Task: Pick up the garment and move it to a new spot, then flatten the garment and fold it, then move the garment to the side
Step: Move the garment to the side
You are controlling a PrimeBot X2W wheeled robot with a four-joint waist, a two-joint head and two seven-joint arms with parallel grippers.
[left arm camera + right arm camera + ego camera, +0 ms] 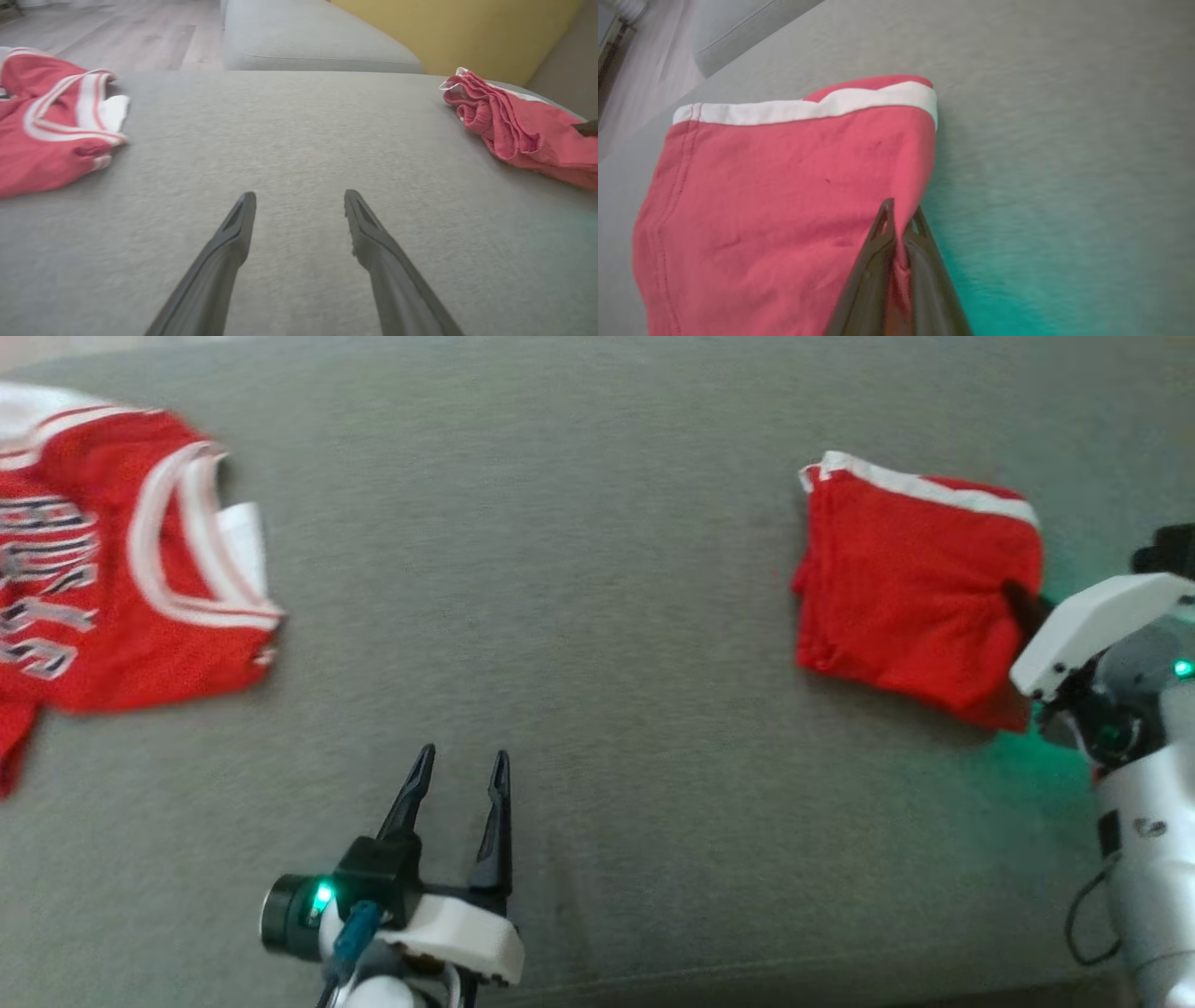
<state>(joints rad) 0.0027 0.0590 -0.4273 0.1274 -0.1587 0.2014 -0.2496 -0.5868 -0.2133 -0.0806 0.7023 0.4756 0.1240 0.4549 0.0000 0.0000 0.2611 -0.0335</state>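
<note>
wide bare strip of grey cushion (pixel 597 569) is lying open down the middle, well clear both ways. red jersey (pixel 103 653) is sprawling over the left side; folded red garment (pixel 906 588) is blocking the right edge.

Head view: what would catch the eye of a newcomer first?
Two red cloths lie on the grey cushion: a folded red garment with a white band at the right, and a red jersey at the left. The right claw is shut on the folded one's edge, and the left claw hovers open between them.
</note>
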